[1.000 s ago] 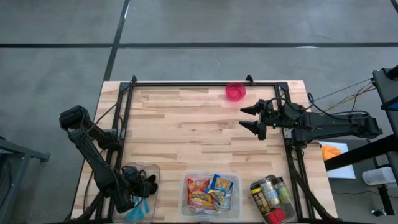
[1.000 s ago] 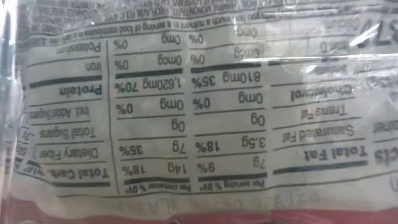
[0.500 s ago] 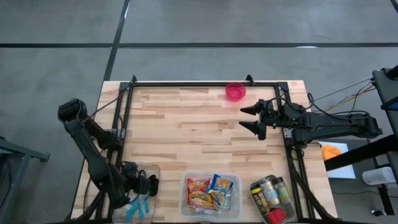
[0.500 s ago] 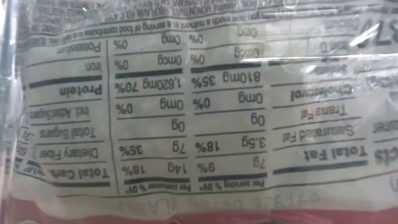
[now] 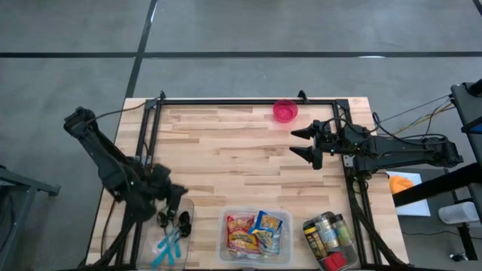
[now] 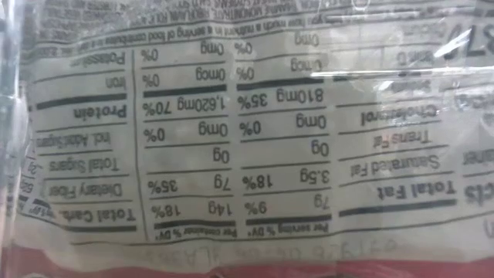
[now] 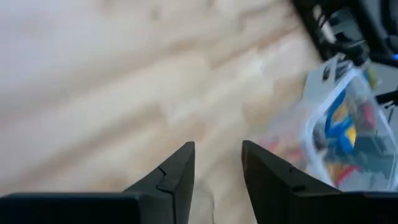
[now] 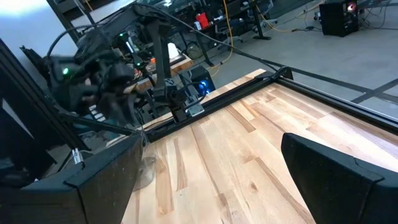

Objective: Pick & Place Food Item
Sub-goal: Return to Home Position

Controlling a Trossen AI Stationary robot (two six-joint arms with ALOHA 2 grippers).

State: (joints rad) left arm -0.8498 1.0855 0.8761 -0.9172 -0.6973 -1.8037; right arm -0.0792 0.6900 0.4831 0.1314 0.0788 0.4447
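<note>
1 step left, prob: home L arm (image 5: 105, 158).
L gripper (image 5: 172, 220): fingers apart, empty, over transparent bin (image 5: 187, 241), table's (image 5: 226, 150) left corner.
R gripper (image 5: 303, 143): apart, nr right edge.

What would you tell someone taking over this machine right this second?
Left tool: open, empty, hovering above the transparent bin at the table's left edge.
Right tool: open, empty, above the table's right side, near the pink bowl.
Done: blue spoons lie in the bin.
Left to do: probably only returning the left tool home.
</note>
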